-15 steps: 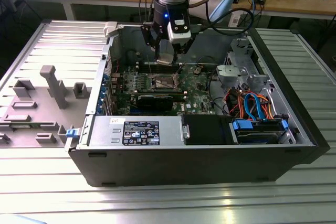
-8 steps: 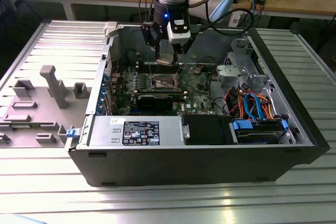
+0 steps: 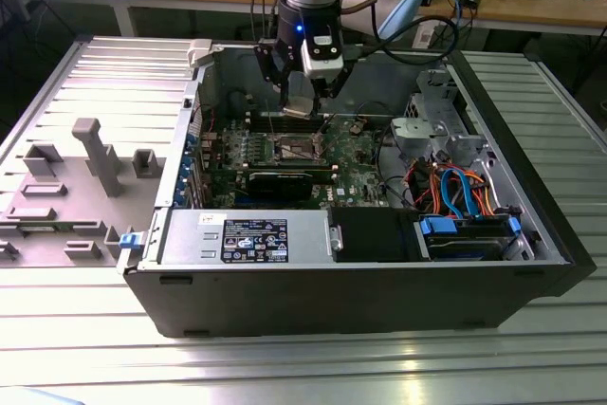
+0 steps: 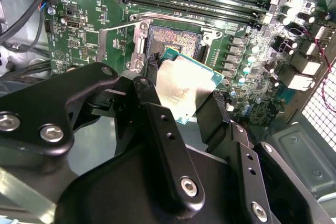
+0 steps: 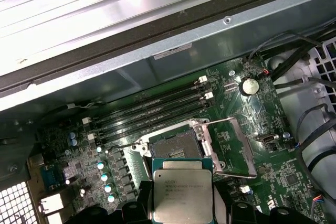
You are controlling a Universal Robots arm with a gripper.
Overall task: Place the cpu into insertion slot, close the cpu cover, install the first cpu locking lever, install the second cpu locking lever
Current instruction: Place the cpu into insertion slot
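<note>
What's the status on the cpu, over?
Gripper jaws shut on cpu, not yet in insertion slot. Cpu cover open, swung aside. Slot unobstructed.

One cpu, one insertion slot, one cpu cover.

Electronics workshop or lab indicated: opened computer case set on ribbed metal worktop, cable-strewn wooden worktop behind
</note>
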